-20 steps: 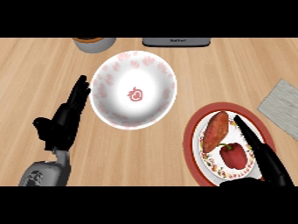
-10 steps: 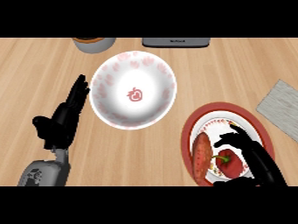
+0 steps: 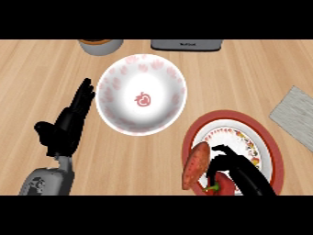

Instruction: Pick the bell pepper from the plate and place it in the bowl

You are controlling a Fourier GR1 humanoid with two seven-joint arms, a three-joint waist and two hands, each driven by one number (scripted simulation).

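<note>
Right hand (image 3: 245,176) has sunk lower over the red-rimmed plate (image 3: 271,137), shoving the sweet potato (image 3: 196,165) toward the rim. Its fingers curl round the bell pepper (image 3: 221,186) (mostly hidden), set to lift it to the bowl (image 3: 142,69). Left hand (image 3: 67,124) rests open beside that.

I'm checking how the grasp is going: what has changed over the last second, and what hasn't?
The right hand went from straight fingers above the plate to fingers curled over the bell pepper, which is now mostly hidden near the plate's near edge. The sweet potato slid left toward the rim. The bowl and the open left hand beside it stayed put.
</note>
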